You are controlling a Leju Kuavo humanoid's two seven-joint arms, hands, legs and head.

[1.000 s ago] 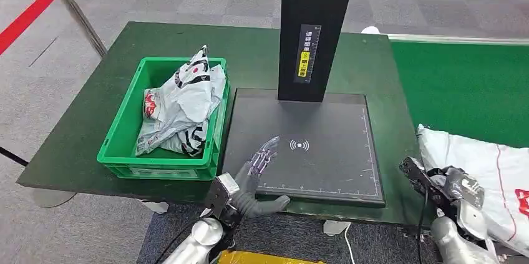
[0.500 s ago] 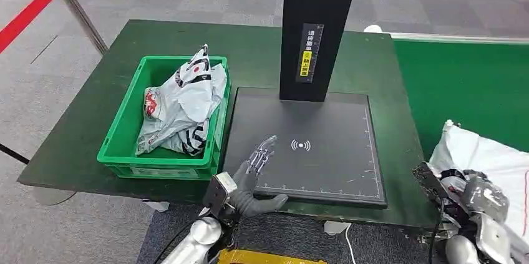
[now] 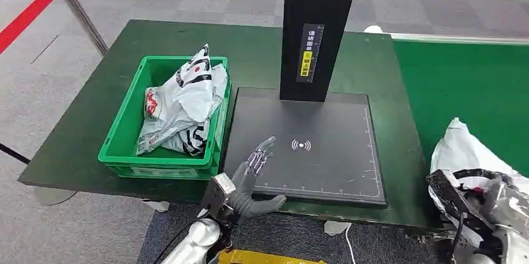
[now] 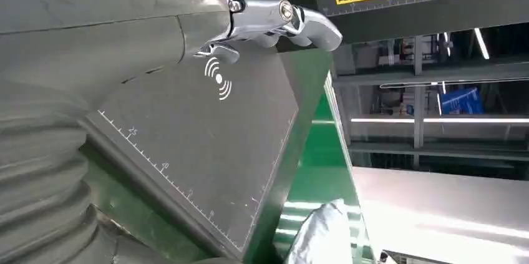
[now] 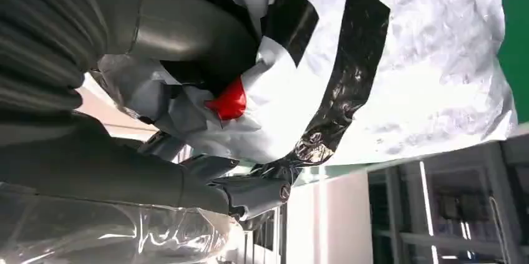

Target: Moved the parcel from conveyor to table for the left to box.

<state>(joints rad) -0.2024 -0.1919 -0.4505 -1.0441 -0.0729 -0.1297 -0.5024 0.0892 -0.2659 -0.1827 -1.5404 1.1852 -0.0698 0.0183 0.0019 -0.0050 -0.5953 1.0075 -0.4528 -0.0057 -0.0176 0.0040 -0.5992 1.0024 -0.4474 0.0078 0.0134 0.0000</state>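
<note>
- Since a second ago the right hand [image 3: 483,205] has been drawing back toward the near right corner of the head view, and the parcel [image 3: 465,151] it grips has bunched up and risen at its far end instead of lying flat on the conveyor [image 3: 461,83].
- The left hand [image 3: 252,173] is lying just where it was, at the near left corner of the black scanner plate [image 3: 324,120].
- The right hand is closing tightly on the parcel: in the right wrist view the thick thumb [image 5: 187,33] and the darker fingers [image 5: 243,192] are clamping crumpled white plastic with black bands and a red patch between them.
- The parcel [image 5: 399,77] is sitting over the near edge of the green conveyor, to the right of the tabletop [image 3: 81,120], partly lifted by the hand.
- The left hand is holding nothing; its fingers are stretching forward, flat and slightly spread over the plate, with the thumb pointing right along the plate's near edge.
- In the left wrist view a metal fingertip [image 4: 312,20] is reaching toward the white wireless mark [image 4: 218,77] on the plate.
- A green crate [image 3: 165,117] is standing on the left of the tabletop, holding other crumpled bags [image 3: 181,105].
- A black post [image 3: 318,27] is rising from the plate's far edge.
</note>
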